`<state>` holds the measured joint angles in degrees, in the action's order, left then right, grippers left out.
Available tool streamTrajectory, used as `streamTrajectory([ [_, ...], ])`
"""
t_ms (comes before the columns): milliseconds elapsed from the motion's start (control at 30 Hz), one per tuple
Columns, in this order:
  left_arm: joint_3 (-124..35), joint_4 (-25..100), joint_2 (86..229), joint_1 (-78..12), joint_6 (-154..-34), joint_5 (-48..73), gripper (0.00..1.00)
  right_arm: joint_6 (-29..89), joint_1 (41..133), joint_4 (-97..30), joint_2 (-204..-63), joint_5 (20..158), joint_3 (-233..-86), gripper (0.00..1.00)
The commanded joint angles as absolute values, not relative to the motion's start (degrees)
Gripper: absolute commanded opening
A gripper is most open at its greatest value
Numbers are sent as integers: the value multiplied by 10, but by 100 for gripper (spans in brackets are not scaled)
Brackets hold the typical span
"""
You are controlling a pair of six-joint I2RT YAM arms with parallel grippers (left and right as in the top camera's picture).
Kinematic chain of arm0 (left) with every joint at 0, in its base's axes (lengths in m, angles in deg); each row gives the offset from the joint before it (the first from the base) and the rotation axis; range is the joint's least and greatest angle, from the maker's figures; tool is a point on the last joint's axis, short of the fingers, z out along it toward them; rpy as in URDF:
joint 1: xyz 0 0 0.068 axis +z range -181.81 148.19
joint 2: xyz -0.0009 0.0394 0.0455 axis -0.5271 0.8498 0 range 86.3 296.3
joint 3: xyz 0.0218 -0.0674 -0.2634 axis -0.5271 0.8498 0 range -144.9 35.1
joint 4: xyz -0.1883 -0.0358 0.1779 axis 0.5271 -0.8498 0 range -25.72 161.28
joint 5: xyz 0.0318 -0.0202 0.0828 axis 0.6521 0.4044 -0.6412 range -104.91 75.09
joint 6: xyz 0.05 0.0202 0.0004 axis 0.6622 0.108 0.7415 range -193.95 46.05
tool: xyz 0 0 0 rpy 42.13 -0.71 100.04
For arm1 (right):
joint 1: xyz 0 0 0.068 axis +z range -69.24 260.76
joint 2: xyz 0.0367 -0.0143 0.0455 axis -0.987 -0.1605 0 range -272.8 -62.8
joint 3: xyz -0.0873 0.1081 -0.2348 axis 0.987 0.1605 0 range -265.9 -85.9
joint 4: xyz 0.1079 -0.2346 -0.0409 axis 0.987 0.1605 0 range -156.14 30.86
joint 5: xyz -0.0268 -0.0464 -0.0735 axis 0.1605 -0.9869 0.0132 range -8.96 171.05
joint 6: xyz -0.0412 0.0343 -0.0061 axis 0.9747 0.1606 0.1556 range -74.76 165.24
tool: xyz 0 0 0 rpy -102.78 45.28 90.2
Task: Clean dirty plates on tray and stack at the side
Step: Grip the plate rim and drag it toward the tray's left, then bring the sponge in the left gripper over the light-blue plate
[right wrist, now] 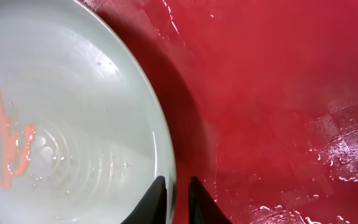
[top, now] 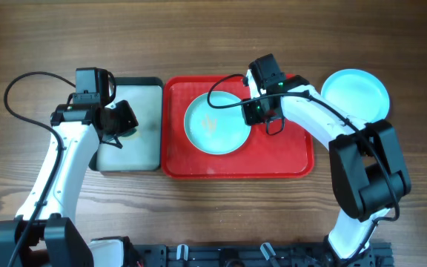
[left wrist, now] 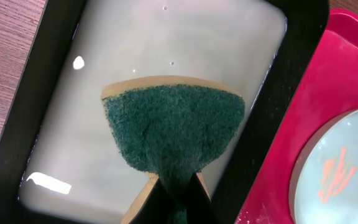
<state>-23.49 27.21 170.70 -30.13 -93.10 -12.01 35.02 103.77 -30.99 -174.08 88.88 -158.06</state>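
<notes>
A pale aqua plate (top: 213, 124) with an orange smear lies in the red tray (top: 288, 159). My right gripper (top: 256, 111) is at the plate's right rim. In the right wrist view its fingers (right wrist: 178, 193) straddle the rim of the wet plate (right wrist: 73, 124) and are not yet closed on it, over the tray floor (right wrist: 272, 112). A second aqua plate (top: 354, 93) sits on the table right of the tray. My left gripper (top: 124, 122) is shut on a green scouring sponge (left wrist: 173, 124) above the smaller tray. No white plate shows.
The black-rimmed tray (top: 143, 111) with a pale wet inside (left wrist: 61, 50) stands against the red tray's left side. The red tray's rim (left wrist: 328, 74) and the smeared plate (left wrist: 340, 174) show at the right of the left wrist view.
</notes>
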Motion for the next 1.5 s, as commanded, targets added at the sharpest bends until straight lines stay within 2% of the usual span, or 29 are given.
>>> streamTrajectory([
  [0,-232,273,1699,-301,-922,-117,4,345,1041,-311,-1736,887,-1575,14],
  [667,-232,273,1699,-301,-922,-117,4,330,1047,-317,-1741,886,-1564,12],
  [833,-232,272,1699,-301,-922,-117,4,331,1047,-323,-1741,884,-1560,4],
  [1000,-234,286,1699,-301,-890,-117,4,329,1047,-337,-1741,886,-1560,4],
  [1267,-288,280,1699,-306,-863,-121,4,240,1047,-347,-1741,887,-1560,4],
  [1467,-288,282,1699,-351,-832,-133,4,220,1047,-362,-1741,896,-1560,4],
])
